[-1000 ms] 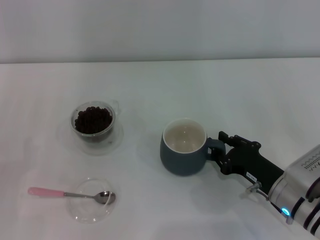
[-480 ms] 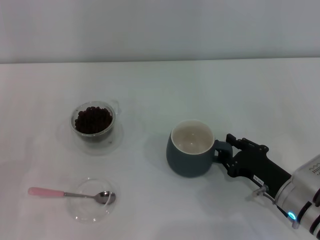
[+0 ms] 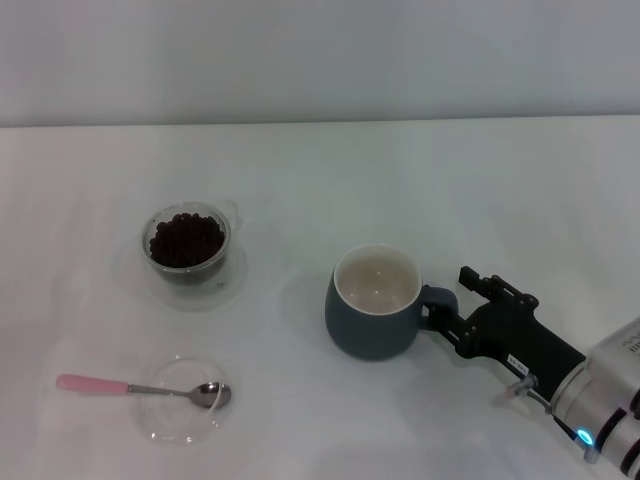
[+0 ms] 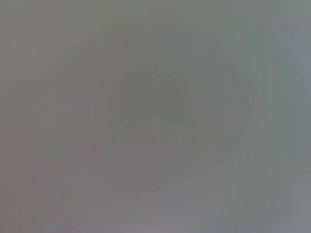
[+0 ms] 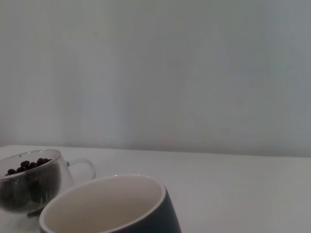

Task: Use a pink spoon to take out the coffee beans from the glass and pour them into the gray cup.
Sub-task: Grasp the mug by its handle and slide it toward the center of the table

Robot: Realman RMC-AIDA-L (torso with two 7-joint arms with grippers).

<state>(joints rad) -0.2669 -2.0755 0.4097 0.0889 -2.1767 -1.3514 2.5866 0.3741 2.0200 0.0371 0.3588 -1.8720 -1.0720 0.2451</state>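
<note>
Gray cup [image 3: 373, 304] upright on table [image 3: 420, 180], right gripper [image 3: 447, 312] jaws opening at handle

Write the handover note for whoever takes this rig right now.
Right hand: at the gray cup's handle, opening. Left hand: not in view.
Glass stands on a clear saucer, full of coffee beans.
Pink spoon lies untouched across the shallow glass dish.
Done: nothing scooped; the gray cup is empty.
Left: pick up the spoon, scoop beans, pour into the cup.

Head view downward — right wrist low beside gray cup [image 5: 116, 206]
</note>
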